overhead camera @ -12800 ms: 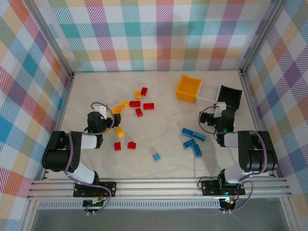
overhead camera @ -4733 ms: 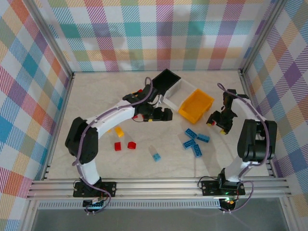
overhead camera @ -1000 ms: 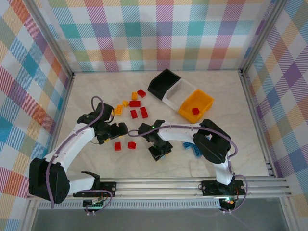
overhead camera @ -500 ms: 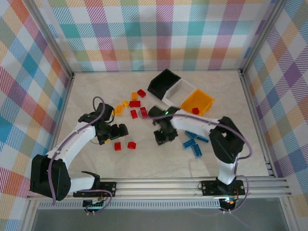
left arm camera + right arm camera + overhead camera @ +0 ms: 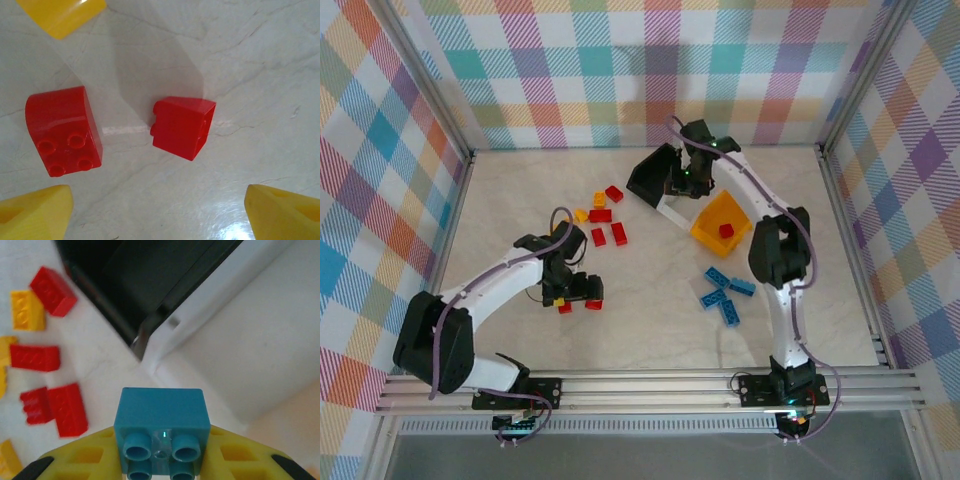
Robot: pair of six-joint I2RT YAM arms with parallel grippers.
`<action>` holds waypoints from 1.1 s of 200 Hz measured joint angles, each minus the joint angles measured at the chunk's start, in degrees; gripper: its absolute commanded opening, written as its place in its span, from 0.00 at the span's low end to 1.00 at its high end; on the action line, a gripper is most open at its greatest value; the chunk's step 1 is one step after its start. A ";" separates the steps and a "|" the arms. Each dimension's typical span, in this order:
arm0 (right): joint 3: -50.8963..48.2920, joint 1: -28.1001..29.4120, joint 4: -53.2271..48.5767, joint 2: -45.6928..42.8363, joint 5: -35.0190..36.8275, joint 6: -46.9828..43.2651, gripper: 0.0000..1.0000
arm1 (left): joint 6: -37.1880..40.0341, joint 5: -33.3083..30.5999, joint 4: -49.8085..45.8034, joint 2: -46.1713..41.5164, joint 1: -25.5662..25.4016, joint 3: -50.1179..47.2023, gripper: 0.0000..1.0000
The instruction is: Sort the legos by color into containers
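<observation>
Two steps in hand: left gripper (image 5: 577, 291), jaws spread, over red legos (image 5: 182, 127); right gripper (image 5: 160, 460) clamps blue lego (image 5: 161, 425) near white bin (image 5: 260, 355); next, release inside.

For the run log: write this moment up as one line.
left hand: open over two red bricks | right hand: shut on blue brick near black bin and white bin | orange bin: one red brick

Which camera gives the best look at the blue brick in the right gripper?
Right wrist: the blue brick is large and sharp, studs toward the camera, clamped in the right gripper. Top external has that gripper over the black bin and white bin, the brick too small to tell.
</observation>
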 measured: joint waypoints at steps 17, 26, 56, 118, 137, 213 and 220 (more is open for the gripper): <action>4.48 -1.44 -1.11 4.66 -0.24 0.07 0.37 | 0.90 -0.07 -0.02 1.86 -0.20 0.55 0.86; 5.99 -2.01 -1.55 6.32 -0.35 0.13 0.40 | 1.36 -0.09 0.02 2.80 -0.24 0.74 0.85; 8.61 -3.98 -3.13 8.57 -0.70 1.03 0.57 | 1.75 -0.09 0.26 5.95 -0.44 1.33 0.81; 2.43 -5.29 -4.74 2.75 0.98 1.77 0.77 | 2.16 -0.07 1.25 10.93 -2.16 3.96 0.75; -6.10 -5.62 -5.29 -5.29 2.60 3.10 0.79 | 2.36 -0.26 1.79 11.58 -2.19 3.96 0.73; -36.46 -16.61 -4.00 -29.40 5.38 8.74 0.75 | 2.60 -0.52 4.13 14.60 -3.39 3.82 0.59; -37.83 -18.01 -3.54 -29.18 5.07 8.90 0.75 | 2.60 -0.52 4.17 15.08 -3.82 4.02 0.57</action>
